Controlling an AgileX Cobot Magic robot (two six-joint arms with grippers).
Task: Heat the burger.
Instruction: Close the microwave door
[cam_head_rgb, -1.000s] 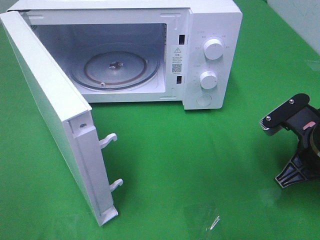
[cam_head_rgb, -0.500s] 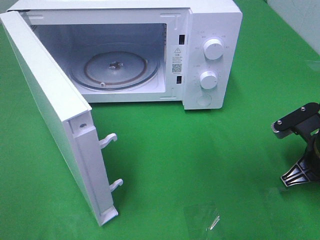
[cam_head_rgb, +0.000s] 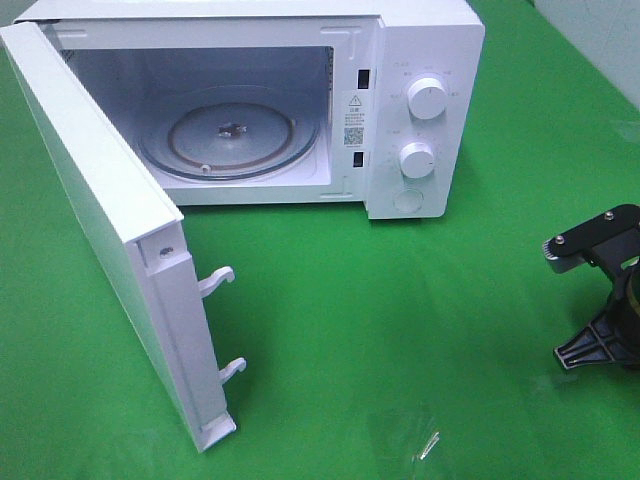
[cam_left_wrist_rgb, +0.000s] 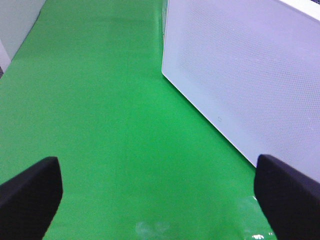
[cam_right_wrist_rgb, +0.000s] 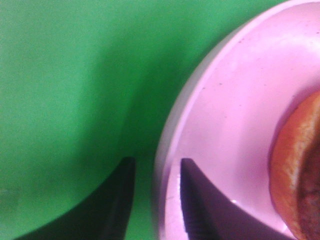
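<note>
Left tool (cam_left_wrist_rgb: 155, 200) spread wide, nothing in it, parked by the door's (cam_head_rgb: 95, 190) outer face so the opening is free. Oven (cam_head_rgb: 420, 60) gapes at twelve o'clock, turntable (cam_head_rgb: 230, 135) bare and waiting. Over at three o'clock, right tool (cam_right_wrist_rgb: 157, 200) straddles the plate's (cam_right_wrist_rgb: 225, 125) rim, one finger each side, a gap showing. Burger (cam_right_wrist_rgb: 295, 175) sits on that plate.

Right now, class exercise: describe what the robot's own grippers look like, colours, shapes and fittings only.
The left gripper shows two matte black fingers with blunt, rounded tips. The right gripper has dark, tapering, curved fingers. From the high camera its body is black, with a grey bracket fixed by small silver screws, a ribbed fan-shaped black part below, and a brass-coloured ring.
</note>
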